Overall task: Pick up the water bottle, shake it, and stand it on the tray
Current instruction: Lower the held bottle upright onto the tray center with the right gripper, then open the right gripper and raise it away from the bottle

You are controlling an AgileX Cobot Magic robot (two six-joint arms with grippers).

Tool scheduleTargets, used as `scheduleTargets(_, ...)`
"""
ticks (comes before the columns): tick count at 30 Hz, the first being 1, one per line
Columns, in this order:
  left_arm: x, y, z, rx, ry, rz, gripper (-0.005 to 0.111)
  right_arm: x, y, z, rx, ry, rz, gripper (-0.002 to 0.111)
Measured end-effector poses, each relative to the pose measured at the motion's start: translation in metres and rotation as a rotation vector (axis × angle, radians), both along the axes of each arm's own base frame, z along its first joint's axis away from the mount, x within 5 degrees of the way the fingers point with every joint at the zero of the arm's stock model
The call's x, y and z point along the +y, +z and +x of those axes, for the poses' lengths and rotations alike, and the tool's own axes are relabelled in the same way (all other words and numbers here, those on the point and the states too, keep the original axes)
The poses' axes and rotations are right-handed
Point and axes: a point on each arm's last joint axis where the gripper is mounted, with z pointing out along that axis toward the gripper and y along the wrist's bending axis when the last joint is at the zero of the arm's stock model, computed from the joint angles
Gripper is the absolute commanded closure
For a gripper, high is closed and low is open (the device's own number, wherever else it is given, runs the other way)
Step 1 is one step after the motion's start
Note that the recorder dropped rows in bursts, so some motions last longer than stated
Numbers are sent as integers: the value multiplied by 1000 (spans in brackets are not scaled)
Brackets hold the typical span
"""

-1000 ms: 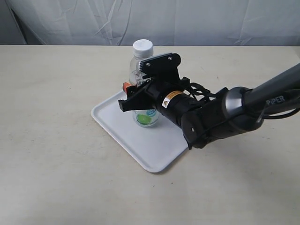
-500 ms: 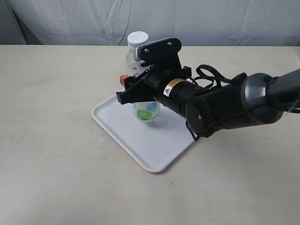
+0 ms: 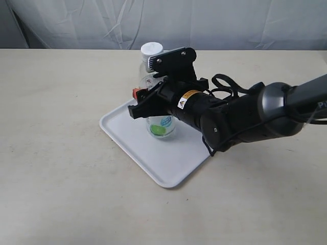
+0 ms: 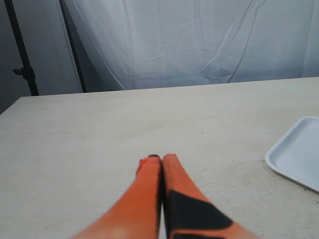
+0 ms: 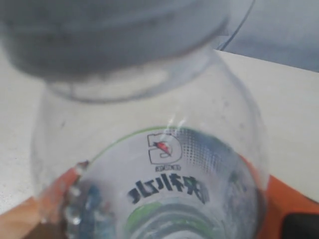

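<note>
Closest to me the table point(image 3: 61, 194) is just bare beige top. Then comes the near corner of the tray point(image 3: 163, 171), which sits skewed so that one rounded corner points my way. There's nothing else on it apart from the action in the middle.

That's where the water bottle point(image 3: 161, 125) is. It's upright over the middle of the tray, with the lime label showing low down and the white cap point(image 3: 152, 49) poking out above the black wrist. The right gripper point(image 3: 147, 104) has it clamped around the body at roughly mid-height, jaws spread only as wide as the bottle. The right wrist camera shows an orange finger point(image 5: 22, 221) pressed on each side of the clear plastic. Honestly, I can't tell if the base is touching the tray or hanging just off it.

That's my worry. If it lets go with the base off the surface or a bit tilted, a light bottle like that could wobble and tip over. The fingers also hug it closely, so opening unevenly or backing out too low could drag it over or shove it toward the raised rim.

Off to one side and out of the main shot, the left gripper point(image 4: 160, 163) sits well apart from the tray, fingers pressed together with nothing between them. Behind everything hangs the white curtain point(image 3: 230, 23).
</note>
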Motion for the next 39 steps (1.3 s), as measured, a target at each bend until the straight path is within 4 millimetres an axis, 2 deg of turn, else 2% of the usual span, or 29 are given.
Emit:
scheduleTargets(6, 0, 0, 0, 0, 0, 0, 106, 0, -3, -1, 25, 10, -31, 36)
scheduleTargets(12, 0, 0, 0, 0, 0, 0, 106, -1, -4, -2, 31, 17, -47, 5)
scheduleTargets(13, 0, 0, 0, 0, 0, 0, 106, -1, -5, -2, 31, 18, -50, 4)
scheduleTargets(31, 0, 0, 0, 0, 0, 0, 106, -1, -1, 0, -27, 24, -69, 4)
scheduleTargets(34, 0, 0, 0, 0, 0, 0, 106, -2, 10, 0, -69, 11, -32, 4)
scheduleTargets(39, 0, 0, 0, 0, 0, 0, 106, -5, 41, -1, -159, 6, 31, 4)
